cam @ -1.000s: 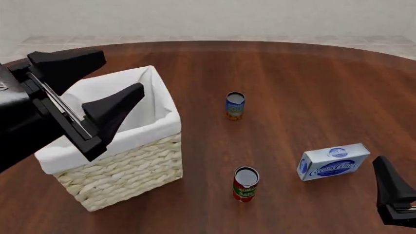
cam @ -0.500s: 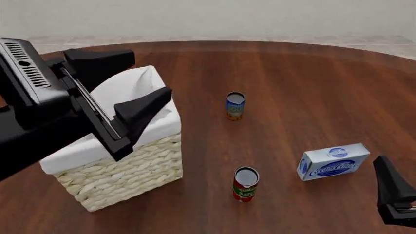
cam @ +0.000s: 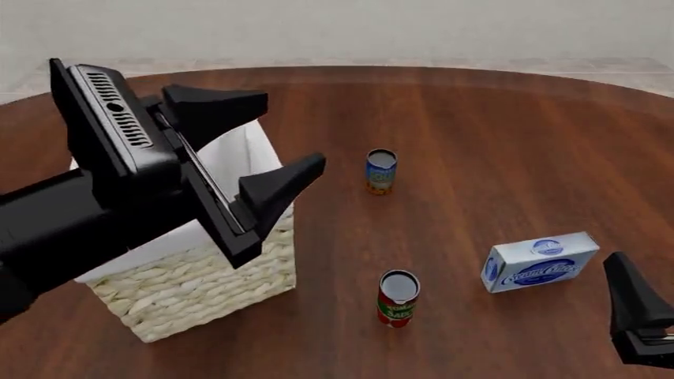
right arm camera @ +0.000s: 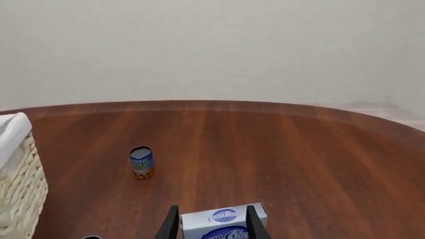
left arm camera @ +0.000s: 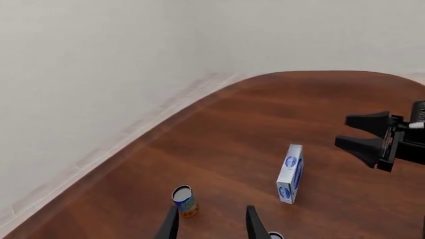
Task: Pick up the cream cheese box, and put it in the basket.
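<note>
Since a second ago your left gripper (cam: 271,150) has swung out over the basket (cam: 189,288) toward mid-table, fingers spread and empty. Your cream cheese box (cam: 539,261) lies untouched on the table (cam: 474,126), well right of the basket, past the red can (cam: 398,298) and blue can (cam: 380,170). Your right gripper (right arm camera: 211,226) sits just beside the box, open, fingers short of its near edge. You're at the approach; next, straddle it squarely and close.

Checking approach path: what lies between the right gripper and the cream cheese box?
Only bare table separates right gripper from cream cheese box, per front view.
</note>
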`<state>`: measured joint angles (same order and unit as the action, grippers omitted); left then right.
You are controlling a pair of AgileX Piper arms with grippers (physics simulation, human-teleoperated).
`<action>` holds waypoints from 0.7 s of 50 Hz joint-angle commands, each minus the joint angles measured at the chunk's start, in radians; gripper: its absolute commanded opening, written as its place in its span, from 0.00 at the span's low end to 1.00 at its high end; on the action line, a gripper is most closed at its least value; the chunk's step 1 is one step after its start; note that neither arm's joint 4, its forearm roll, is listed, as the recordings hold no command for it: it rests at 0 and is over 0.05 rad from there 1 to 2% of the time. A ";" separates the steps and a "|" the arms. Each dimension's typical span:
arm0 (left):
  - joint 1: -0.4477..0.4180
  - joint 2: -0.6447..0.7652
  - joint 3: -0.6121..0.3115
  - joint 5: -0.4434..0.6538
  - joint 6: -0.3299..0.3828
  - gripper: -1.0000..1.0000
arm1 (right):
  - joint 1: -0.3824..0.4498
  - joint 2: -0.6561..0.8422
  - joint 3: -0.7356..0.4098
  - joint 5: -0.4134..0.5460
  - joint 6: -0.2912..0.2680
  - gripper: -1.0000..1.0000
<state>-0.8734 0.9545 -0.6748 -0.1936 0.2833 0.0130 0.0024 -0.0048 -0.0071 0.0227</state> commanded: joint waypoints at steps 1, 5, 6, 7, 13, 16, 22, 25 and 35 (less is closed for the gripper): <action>-0.030 0.048 -0.022 -0.012 -0.004 1.00 | 0.000 0.000 0.000 -0.001 0.006 1.00; -0.038 0.059 -0.039 -0.006 -0.006 1.00 | 0.000 0.000 0.000 0.000 0.010 1.00; -0.041 0.064 -0.044 -0.005 -0.003 1.00 | 0.000 0.000 0.000 0.000 0.010 1.00; -0.048 0.072 -0.050 -0.003 -0.001 1.00 | 0.001 0.000 0.000 0.000 0.011 1.00; -0.067 0.102 -0.071 0.007 0.007 1.00 | 0.000 0.000 0.000 0.000 0.013 1.00; -0.074 0.115 -0.080 0.011 0.010 1.00 | 0.000 0.000 0.000 0.000 0.014 1.00; -0.088 0.144 -0.095 0.019 0.007 1.00 | 0.000 0.000 0.000 0.000 0.015 1.00; -0.096 0.153 -0.100 0.023 -0.001 1.00 | 0.000 0.000 0.000 0.000 0.016 1.00; -0.121 0.201 -0.133 0.044 0.003 1.00 | 0.001 0.000 0.000 0.000 0.015 1.00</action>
<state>-0.9713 1.1113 -0.7773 -0.1673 0.2853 0.0133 0.0023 -0.0050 -0.0071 0.0374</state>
